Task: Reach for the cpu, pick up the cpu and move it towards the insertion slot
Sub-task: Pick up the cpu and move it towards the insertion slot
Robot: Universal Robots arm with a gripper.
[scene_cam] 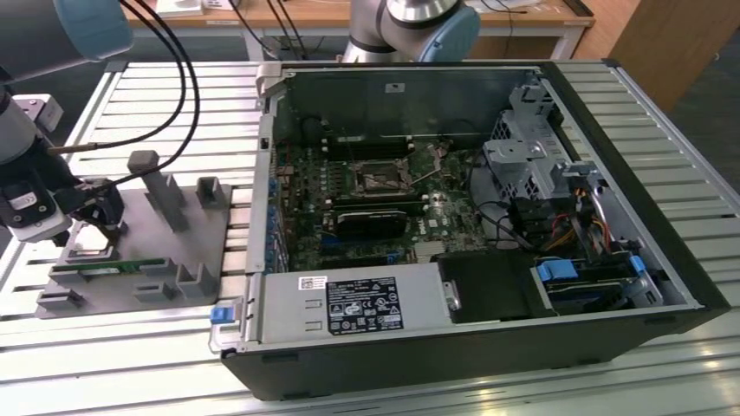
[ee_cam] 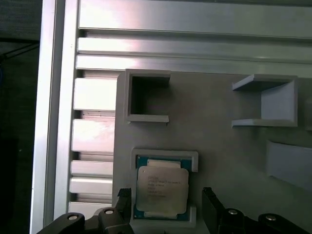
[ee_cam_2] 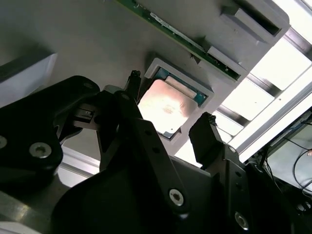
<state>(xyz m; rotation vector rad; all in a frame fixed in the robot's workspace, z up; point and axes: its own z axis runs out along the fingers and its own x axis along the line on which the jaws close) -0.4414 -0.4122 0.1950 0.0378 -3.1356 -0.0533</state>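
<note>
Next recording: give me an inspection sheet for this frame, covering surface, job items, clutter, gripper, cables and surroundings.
Surface: slatted aluminium table carrying a grey fixture plate.
Job's things: cpu lies flat in its nest on the plate; insertion slot sits on the board inside the open computer case.
Clutter: green memory stick beside the cpu.
Gripper: gripper open, fingers either side of the cpu, not gripping.
Cables: black cables hang over the table.
Surroundings: wooden desk behind.

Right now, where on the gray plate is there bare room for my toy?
Bare plate lies between the empty square pocket and the open bracket, and between the cpu and the slanted block. Around the cpu it's crowded: the claw flanks it.
</note>
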